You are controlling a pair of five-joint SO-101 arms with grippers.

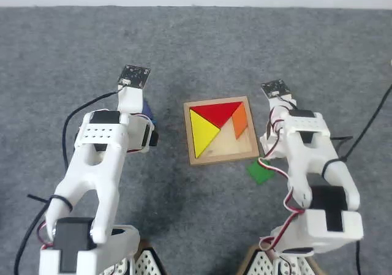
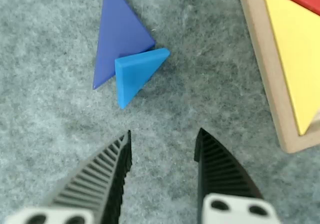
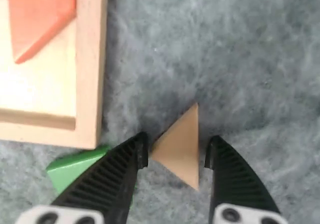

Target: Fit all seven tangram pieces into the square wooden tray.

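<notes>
Right gripper [image 3: 177,145] hangs low over the grey worktop [image 1: 184,42], just outside the tray [image 3: 90,59], its fingers [image 3: 115,179] spread either side of the tan triangle [image 3: 182,134]. One tip looks to be touching a corner; the other stands just off the opposite edge, so nothing is held yet.

That triangle reads as a thin, stiff, light wooden tile lying flat on felt. It should be easy to lift but quick to pivot or skid if squeezed on a corner. The better hold is across two flat edges near the middle, taken low enough to catch its thin sides.

Watch the green piece [image 3: 75,169]: it sits just beside one finger and right at the tray's corner, so a closing finger could nudge it. The tray's raised rim is near too, and the tile must clear it.

Inside the tray sit the red triangle [image 1: 215,111], yellow triangle [image 1: 201,132] and orange piece [image 1: 240,120], with bare wood beneath them.

Over on the other side, the left gripper [image 2: 162,141] hovers partly open and empty, near the light blue triangle [image 2: 135,74] that overlaps the dark blue triangle [image 2: 117,39].
</notes>
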